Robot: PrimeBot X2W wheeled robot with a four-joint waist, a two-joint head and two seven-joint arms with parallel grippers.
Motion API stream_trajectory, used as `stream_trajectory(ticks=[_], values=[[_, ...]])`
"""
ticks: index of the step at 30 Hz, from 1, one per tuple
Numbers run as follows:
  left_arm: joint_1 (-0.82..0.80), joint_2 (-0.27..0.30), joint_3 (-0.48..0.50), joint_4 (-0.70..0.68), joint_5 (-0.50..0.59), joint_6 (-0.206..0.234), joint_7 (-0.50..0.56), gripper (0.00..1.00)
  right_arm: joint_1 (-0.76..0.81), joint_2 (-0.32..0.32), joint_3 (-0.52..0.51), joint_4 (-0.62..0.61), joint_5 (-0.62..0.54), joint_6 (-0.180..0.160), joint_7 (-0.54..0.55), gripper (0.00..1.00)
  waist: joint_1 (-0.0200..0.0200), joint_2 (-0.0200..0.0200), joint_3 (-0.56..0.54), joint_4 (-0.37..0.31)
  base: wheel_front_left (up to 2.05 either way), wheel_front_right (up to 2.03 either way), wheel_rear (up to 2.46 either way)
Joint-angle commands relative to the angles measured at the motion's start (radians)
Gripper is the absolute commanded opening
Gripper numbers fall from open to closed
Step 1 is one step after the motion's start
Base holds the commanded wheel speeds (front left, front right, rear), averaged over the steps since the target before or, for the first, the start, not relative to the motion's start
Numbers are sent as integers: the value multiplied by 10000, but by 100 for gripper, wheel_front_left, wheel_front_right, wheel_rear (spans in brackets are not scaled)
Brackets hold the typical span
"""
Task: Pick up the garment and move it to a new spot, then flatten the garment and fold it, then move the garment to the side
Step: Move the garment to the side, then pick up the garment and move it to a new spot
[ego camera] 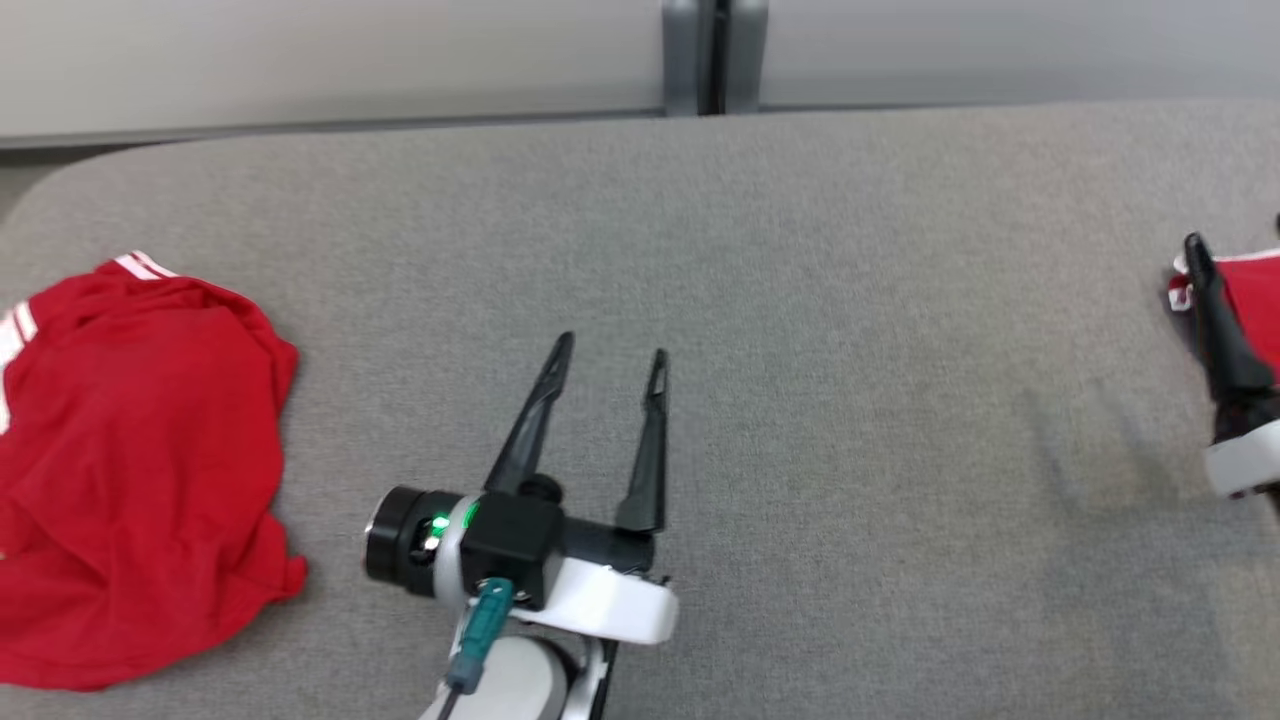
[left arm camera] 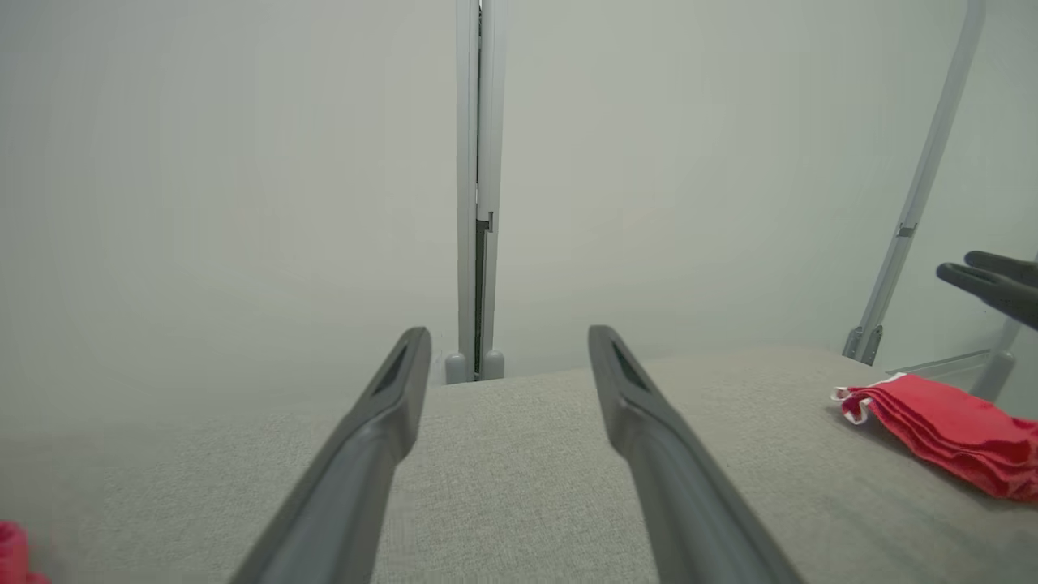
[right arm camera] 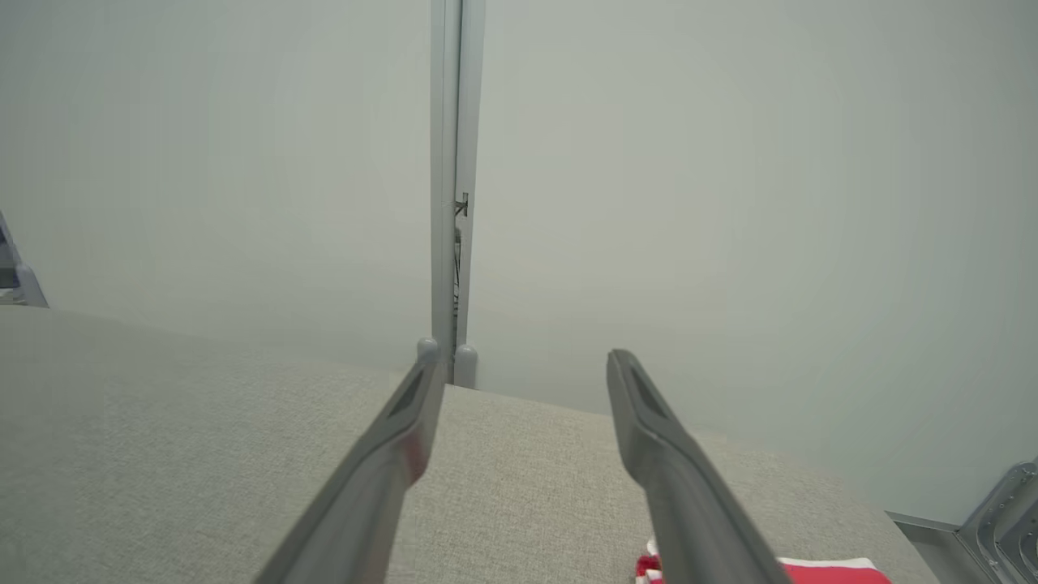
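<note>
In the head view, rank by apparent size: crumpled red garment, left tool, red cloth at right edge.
1. crumpled red garment
2. left tool, likely nearer the camera
3. red cloth, cut off by the frame

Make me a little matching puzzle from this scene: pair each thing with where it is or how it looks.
1 crumpled garment
2 folded garment
3 left gripper
4 right gripper

a open above the folded garment
b neat stack at the robot's right
c loose heap at the robot's left
d open over bare grey padding

Pairs: 1c, 2b, 3d, 4a
</note>
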Motion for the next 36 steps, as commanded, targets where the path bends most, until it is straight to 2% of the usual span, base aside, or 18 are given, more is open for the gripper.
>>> stream_trajectory(ticks=[1,7,12,17,36], values=[[233,47,238,-16,101,-103,-3,100,324,246,-161,-217,-90,-17,-10,100,0,0,-361,201,0,0,0],[1152,44,1317,115,212,-466,-1,100,1633,1735,-1186,-1105,-504,-17,-9,100,0,0,-901,261,0,0,0],[1773,42,1854,183,291,-697,-3,100,2668,3006,-1600,-1593,-999,-14,-9,100,0,0,-1141,229,0,0,0],[2106,41,2165,158,306,-828,-3,100,3321,3768,-1845,-1872,-1483,-13,-9,100,0,0,-1235,214,0,0,0],[2272,44,2286,152,115,-1001,-3,100,3534,3957,-1850,-1881,-1891,-13,-9,100,0,0,-1388,261,0,0,0]])
